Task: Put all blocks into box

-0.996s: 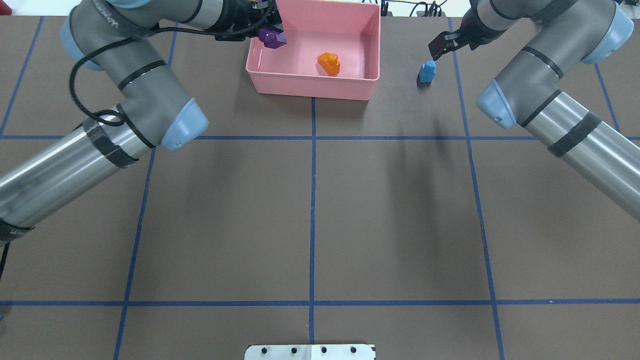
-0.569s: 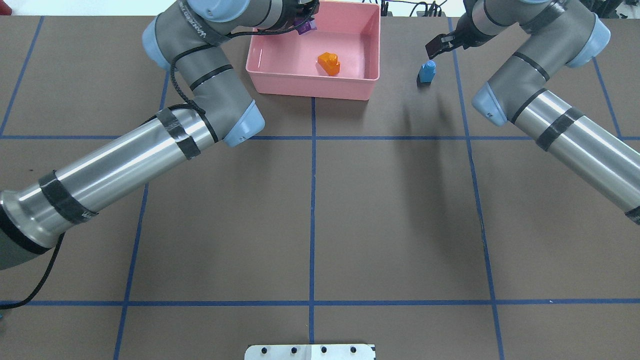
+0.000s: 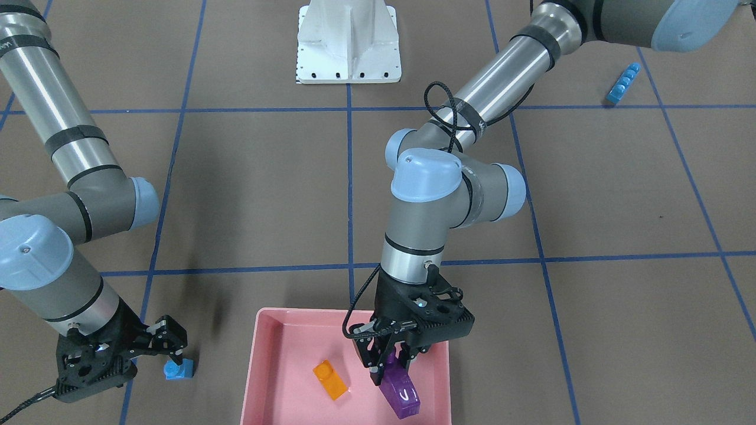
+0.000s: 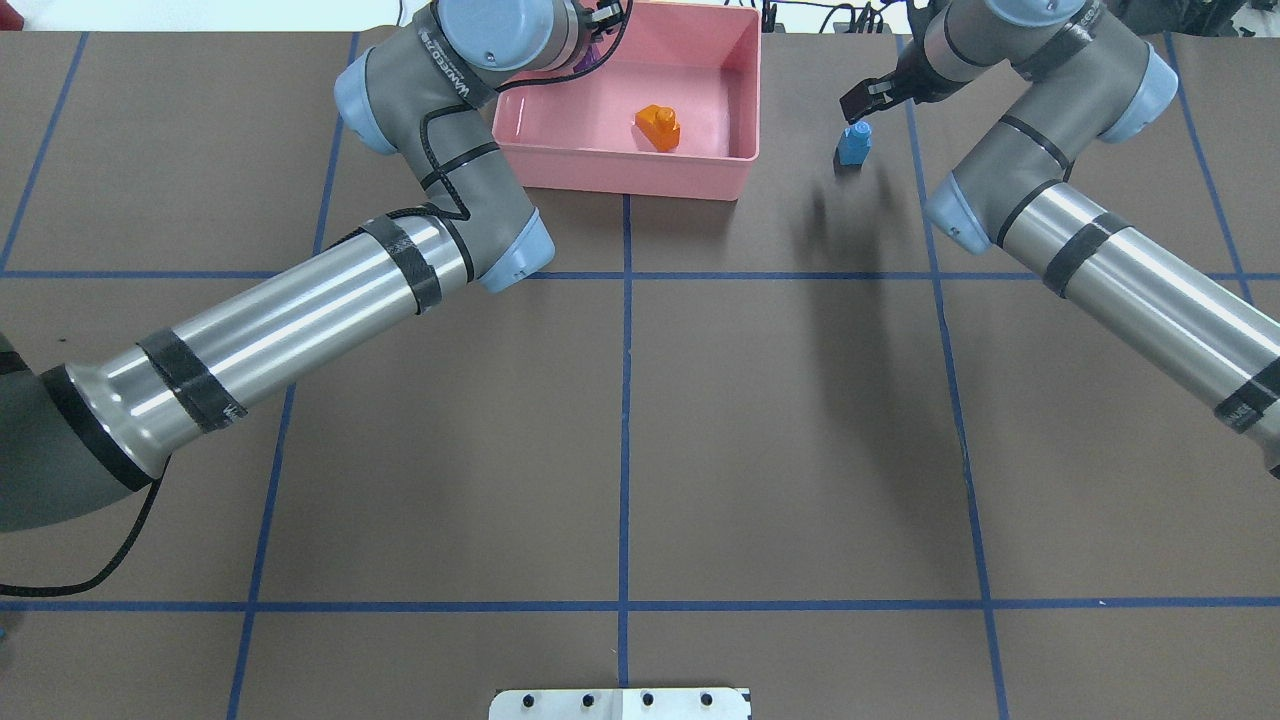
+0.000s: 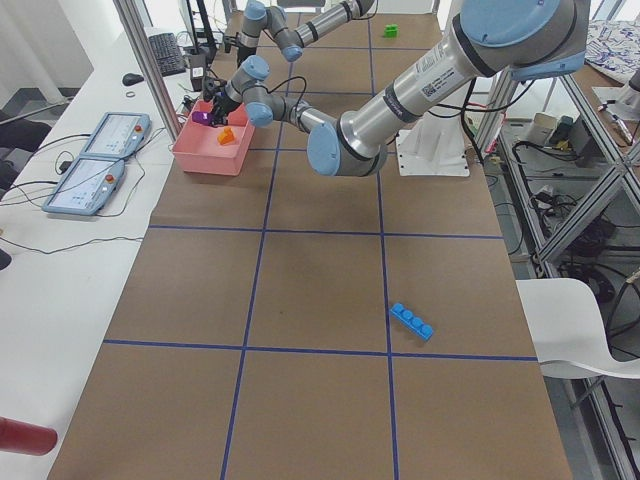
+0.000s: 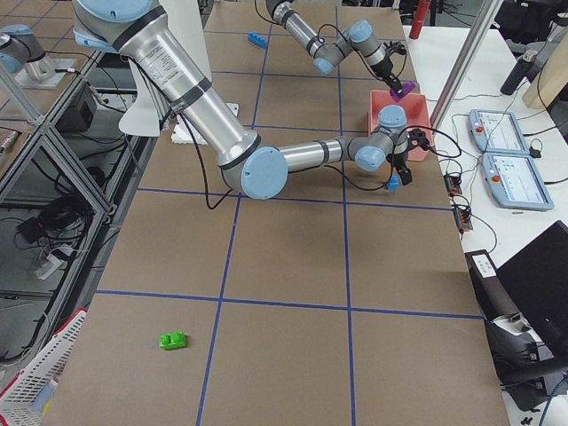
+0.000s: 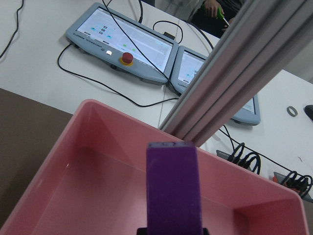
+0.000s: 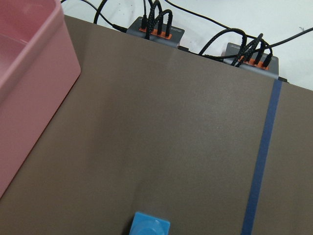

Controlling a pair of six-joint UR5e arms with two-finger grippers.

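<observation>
Plastic looked light, hard & slick, so I'd pinch flat sides, not studs: left claw (image 3: 387, 363) gripped the purple block (image 3: 401, 392) over the box (image 3: 277, 366), right claw (image 3: 172, 349) hung open by the small blue block (image 3: 178, 369) on the table (image 3: 590, 206).

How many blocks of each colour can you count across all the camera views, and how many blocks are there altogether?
orange block: 1
purple block: 1
green block: 1
blue blocks: 2 (small blue block, long blue block)
Total: 5
</observation>
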